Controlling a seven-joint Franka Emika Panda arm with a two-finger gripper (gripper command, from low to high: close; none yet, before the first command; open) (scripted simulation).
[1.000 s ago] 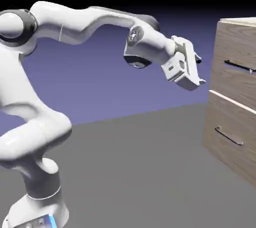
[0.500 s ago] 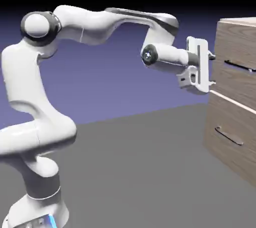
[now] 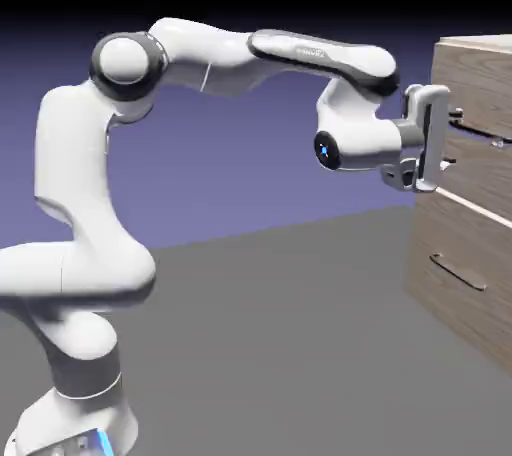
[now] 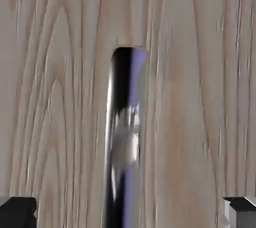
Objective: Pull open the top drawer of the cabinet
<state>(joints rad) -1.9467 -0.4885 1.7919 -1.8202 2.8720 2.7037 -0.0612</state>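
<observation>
Top drawer (image 3: 480,84) is the upper wood-grain front on the cabinet (image 3: 422,254), over at the exterior view's right, directly above the lower drawer front (image 3: 475,314) with a pale seam (image 3: 480,209) between them. Both fronts look shut to me, so no clue what's inside either one; you just can't see in. Part of the cabinet runs out of frame too, fwiw.

The top front points toward the robot, so roughly the exterior view's left. Its dark bar handle (image 3: 482,131) lies lengthwise across the front, pretty much level in real terms, though it slopes down to the right in the exterior view. In the hand view that same bar runs up and down the picture, with its rounded end near the middle and the rest carrying on out past the bottom edge. It's shiny, with some pale and violet reflections on it.

As for the end effector (image 3: 453,138), it's wide open and has hold of nothing. It's right up at the top drawer, one finger higher and one lower, with the handle's line passing between them. The hand view shows the dark fingertips (image 4: 17,213) well apart in the bottom corners, bare wood between each one and the bar, so neither is touching the handle. Can't tell whether they're touching the wood.
</observation>
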